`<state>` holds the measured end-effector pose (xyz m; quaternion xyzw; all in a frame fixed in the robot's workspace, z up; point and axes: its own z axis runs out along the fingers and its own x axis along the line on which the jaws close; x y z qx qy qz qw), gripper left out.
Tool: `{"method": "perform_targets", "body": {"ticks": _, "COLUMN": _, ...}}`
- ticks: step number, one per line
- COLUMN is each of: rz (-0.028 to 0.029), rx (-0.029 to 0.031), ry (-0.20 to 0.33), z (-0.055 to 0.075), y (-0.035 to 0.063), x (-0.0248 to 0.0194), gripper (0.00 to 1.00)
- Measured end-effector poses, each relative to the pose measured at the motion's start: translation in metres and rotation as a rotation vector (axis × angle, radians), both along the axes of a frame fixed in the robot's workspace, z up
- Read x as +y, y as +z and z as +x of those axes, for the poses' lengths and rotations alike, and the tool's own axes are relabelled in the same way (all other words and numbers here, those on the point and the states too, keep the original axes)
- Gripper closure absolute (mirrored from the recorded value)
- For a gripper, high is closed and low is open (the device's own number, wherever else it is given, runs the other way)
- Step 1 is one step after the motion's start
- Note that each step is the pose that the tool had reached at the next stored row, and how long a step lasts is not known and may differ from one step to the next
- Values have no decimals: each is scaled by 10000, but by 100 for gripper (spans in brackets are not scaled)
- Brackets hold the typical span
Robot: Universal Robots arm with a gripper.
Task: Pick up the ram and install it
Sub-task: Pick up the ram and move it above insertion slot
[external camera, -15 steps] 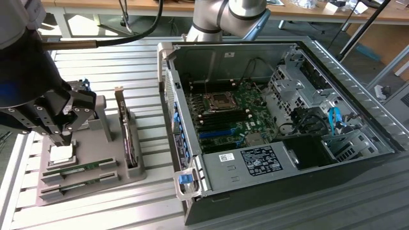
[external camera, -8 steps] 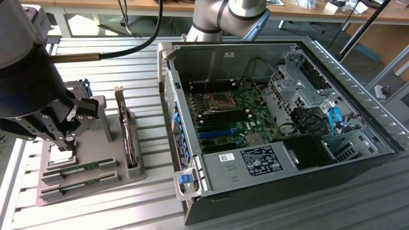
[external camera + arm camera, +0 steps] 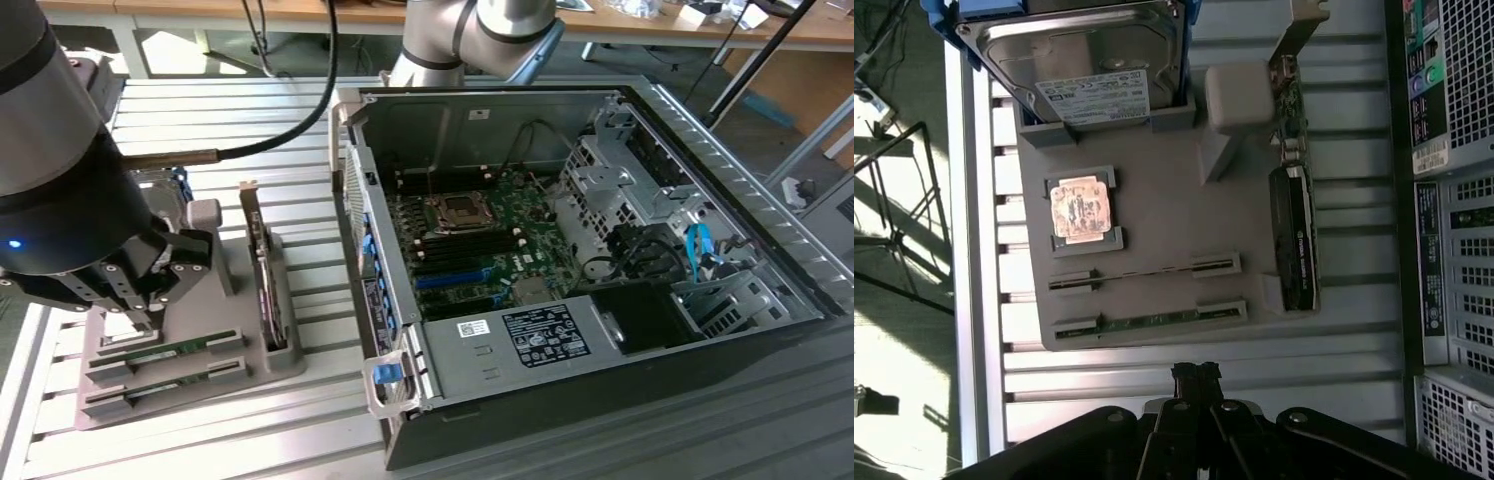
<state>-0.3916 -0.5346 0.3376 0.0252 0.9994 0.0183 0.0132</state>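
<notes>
Toward the lower left of the exterior view, the gripper (image 3: 142, 322), its fingers pressed together and pinching nothing, hung just above the grey holder (image 3: 271, 368) on the worktop (image 3: 200, 440), where the ram (image 3: 170, 349) and its twin (image 3: 184, 379) lay in neighbouring slots, left of the open computer case (image 3: 507, 120).
</notes>
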Motion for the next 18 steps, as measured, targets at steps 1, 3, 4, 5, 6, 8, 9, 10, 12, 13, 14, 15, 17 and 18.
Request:
{"method": "perform_targets", "body": {"ticks": 1, "rz": 0, "rx": 0, "ry": 5, "z": 0, "y": -24, "x": 0, "gripper": 90}}
{"method": "perform_targets", "body": {"ticks": 3, "rz": 0, "rx": 1, "ry": 13, "z": 0, "y": -62, "x": 0, "gripper": 90}}
{"method": "perform_targets", "body": {"ticks": 4, "rz": 1, "rx": 1, "ry": 16, "z": -1, "y": -80, "x": 0, "gripper": 90}}
{"method": "perform_targets", "body": {"ticks": 5, "rz": 0, "rx": 1, "ry": 20, "z": -1, "y": -98, "x": 0, "gripper": 90}}
{"method": "perform_targets", "body": {"ticks": 6, "rz": 1, "rx": 1, "ry": 24, "z": -1, "y": -117, "x": 0, "gripper": 90}}
{"method": "perform_targets", "body": {"ticks": 8, "rz": 0, "rx": 3, "ry": 38, "z": -1, "y": -179, "x": -1, "gripper": 90}}
{"method": "perform_targets", "body": {"ticks": 9, "rz": 0, "rx": 3, "ry": 42, "z": -1, "y": -195, "x": -2, "gripper": 90}}
{"method": "perform_targets", "body": {"ticks": 10, "rz": 0, "rx": 3, "ry": 46, "z": -1, "y": -214, "x": -3, "gripper": 90}}
{"method": "perform_targets", "body": {"ticks": 12, "rz": 0, "rx": 4, "ry": 57, "z": -1, "y": -259, "x": -4, "gripper": 90}}
{"method": "perform_targets", "body": {"ticks": 13, "rz": 0, "rx": 4, "ry": 61, "z": -1, "y": -275, "x": -4, "gripper": 90}}
{"method": "perform_targets", "body": {"ticks": 14, "rz": 0, "rx": 4, "ry": 66, "z": -1, "y": -293, "x": -5, "gripper": 90}}
{"method": "perform_targets", "body": {"ticks": 15, "rz": -1, "rx": 5, "ry": 71, "z": -1, "y": -311, "x": -5, "gripper": 90}}
{"method": "perform_targets", "body": {"ticks": 17, "rz": 0, "rx": 4, "ry": 80, "z": -2, "y": -348, "x": -6, "gripper": 90}}
{"method": "perform_targets", "body": {"ticks": 18, "rz": 0, "rx": 4, "ry": 84, "z": -2, "y": -367, "x": -7, "gripper": 90}}
